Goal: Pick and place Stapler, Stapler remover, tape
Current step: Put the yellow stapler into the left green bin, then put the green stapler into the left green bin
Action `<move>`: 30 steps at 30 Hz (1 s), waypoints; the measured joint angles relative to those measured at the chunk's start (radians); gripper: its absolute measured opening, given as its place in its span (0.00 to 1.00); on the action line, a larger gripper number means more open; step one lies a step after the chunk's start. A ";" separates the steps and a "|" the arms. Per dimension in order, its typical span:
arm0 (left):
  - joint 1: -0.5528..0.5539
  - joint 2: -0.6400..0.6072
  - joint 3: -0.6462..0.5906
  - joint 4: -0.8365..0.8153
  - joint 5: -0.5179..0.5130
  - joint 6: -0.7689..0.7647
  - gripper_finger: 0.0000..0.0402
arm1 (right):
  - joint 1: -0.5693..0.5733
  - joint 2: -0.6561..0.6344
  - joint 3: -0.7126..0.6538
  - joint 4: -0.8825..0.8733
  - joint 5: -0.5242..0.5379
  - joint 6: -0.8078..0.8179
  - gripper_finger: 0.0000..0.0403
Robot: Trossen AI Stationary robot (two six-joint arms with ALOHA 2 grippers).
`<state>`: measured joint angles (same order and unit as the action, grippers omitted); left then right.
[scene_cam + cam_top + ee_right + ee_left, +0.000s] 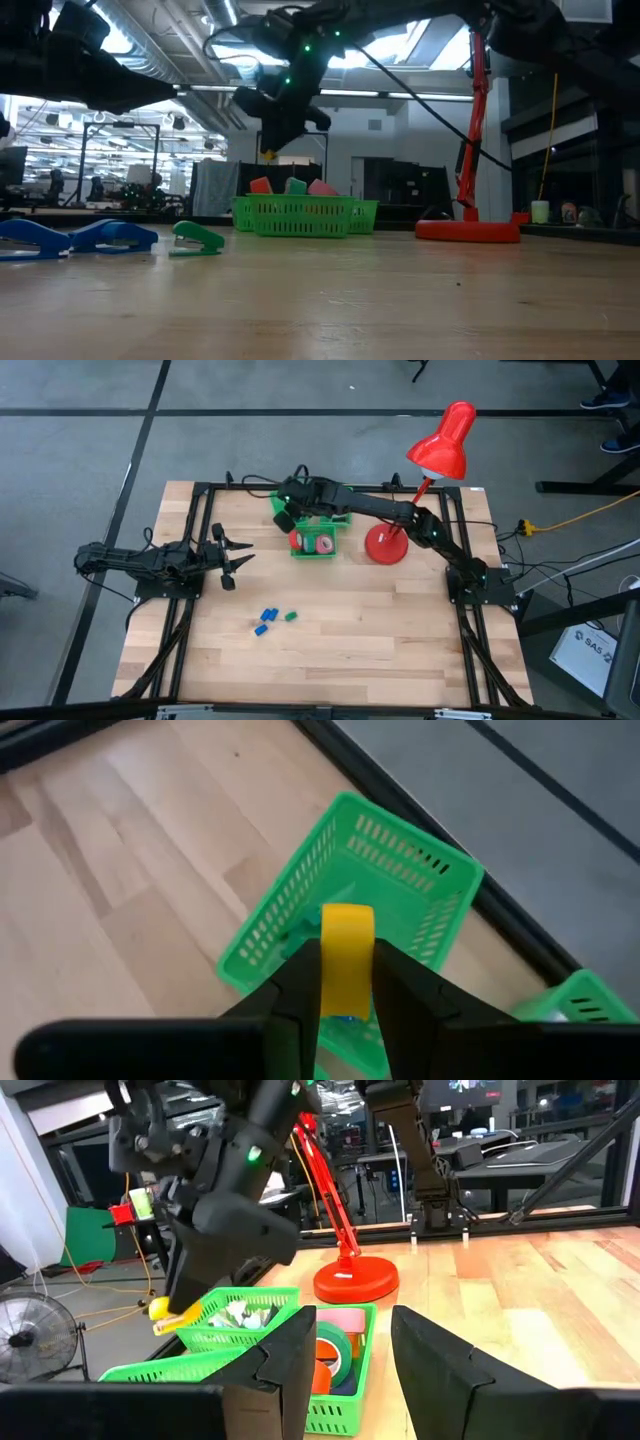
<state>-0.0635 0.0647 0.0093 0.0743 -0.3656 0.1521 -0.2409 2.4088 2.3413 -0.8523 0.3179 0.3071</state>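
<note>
The right hand [346, 982], clamped on a yellow stapler [346, 960], hangs over a green basket [400, 870]; the left hand [232, 557] waits with fingers apart above the counter [350, 620].

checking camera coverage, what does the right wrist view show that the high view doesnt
Only the right wrist view shows the yellow piece pinched in the right gripper, above a green basket.

Only the high view shows the left gripper waiting at the table's left, the red lamp, the tape rolls and the blue and green pieces.

Both show the wooden table and green baskets.
</note>
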 joint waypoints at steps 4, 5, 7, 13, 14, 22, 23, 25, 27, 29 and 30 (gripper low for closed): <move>0.000 0.000 0.000 0.000 0.000 0.000 0.32 | -0.006 0.005 -0.043 0.031 -0.004 0.026 0.21; 0.000 0.000 0.000 0.000 0.000 0.000 0.32 | -0.005 0.005 -0.059 0.048 -0.004 0.026 0.21; 0.000 0.000 0.000 0.000 0.000 0.000 0.32 | -0.005 0.005 -0.093 0.091 -0.004 0.026 0.21; 0.000 0.000 0.000 0.000 0.000 0.000 0.32 | -0.006 0.006 -0.154 0.147 -0.008 0.025 0.25; 0.000 0.000 0.000 0.000 0.000 0.000 0.32 | -0.006 0.008 -0.156 0.139 -0.008 0.025 0.26; 0.000 0.000 0.000 0.000 0.000 0.000 0.32 | -0.006 0.007 -0.155 0.128 -0.027 0.037 0.44; 0.000 0.000 0.000 0.000 0.000 0.000 0.32 | -0.006 0.007 -0.154 0.128 -0.040 0.053 0.46; 0.000 0.000 0.000 0.000 0.000 0.000 0.32 | -0.006 0.007 -0.154 0.125 -0.105 0.078 0.50; 0.000 0.000 0.000 0.000 0.000 0.000 0.32 | -0.006 0.007 -0.154 0.132 -0.151 0.082 0.53; 0.000 0.000 0.000 0.000 0.000 0.000 0.32 | -0.003 0.007 -0.154 0.137 -0.159 0.081 0.54; 0.000 0.000 0.000 0.000 0.000 0.000 0.32 | 0.002 0.007 -0.154 0.134 -0.160 0.080 0.54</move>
<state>-0.0635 0.0647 0.0093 0.0746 -0.3656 0.1524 -0.2389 2.4157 2.1869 -0.7179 0.1576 0.3871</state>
